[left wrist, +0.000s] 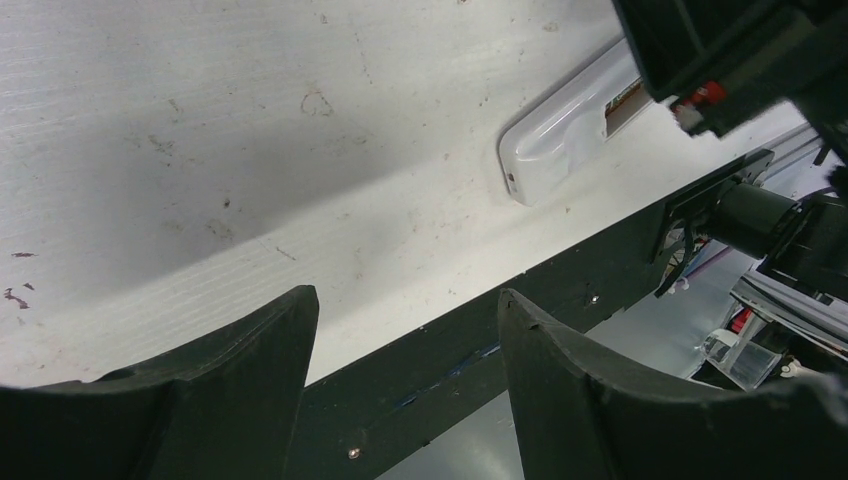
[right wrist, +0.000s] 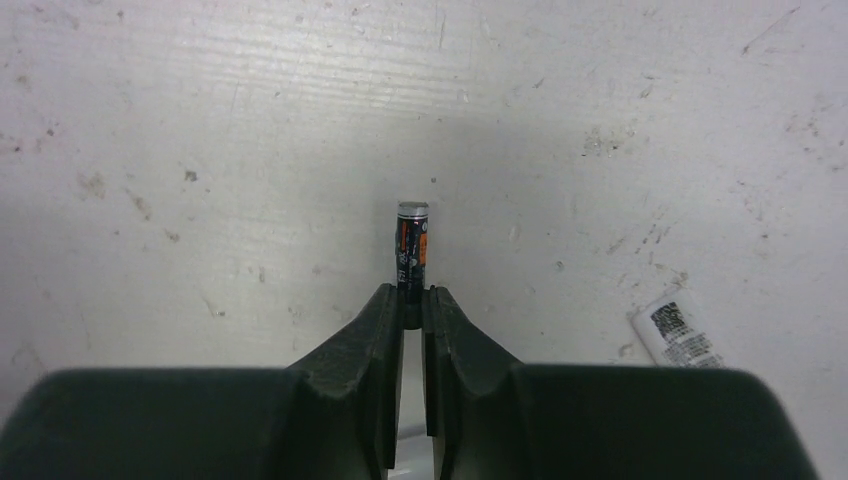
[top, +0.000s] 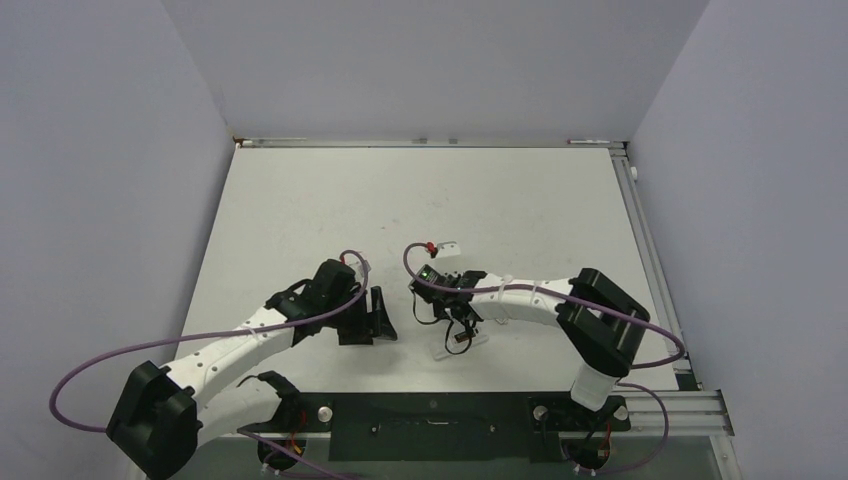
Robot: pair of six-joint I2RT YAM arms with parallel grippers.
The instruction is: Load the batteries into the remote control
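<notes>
The white remote control (left wrist: 555, 140) lies by the desk's (top: 300, 200) near edge. Just above it, the right pincer (right wrist: 411, 293) is clamped on a slim, dark, orange-printed battery (right wrist: 412, 245). Left of it, the left pincer (left wrist: 405, 300) stands apart. Beyond, desk spreads to the far wall (top: 430, 60).

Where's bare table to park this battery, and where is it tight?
Free: the table's far half, beyond the small white cover. Crowded: near middle, where the right gripper holds the battery by the remote, left gripper open beside it.
</notes>
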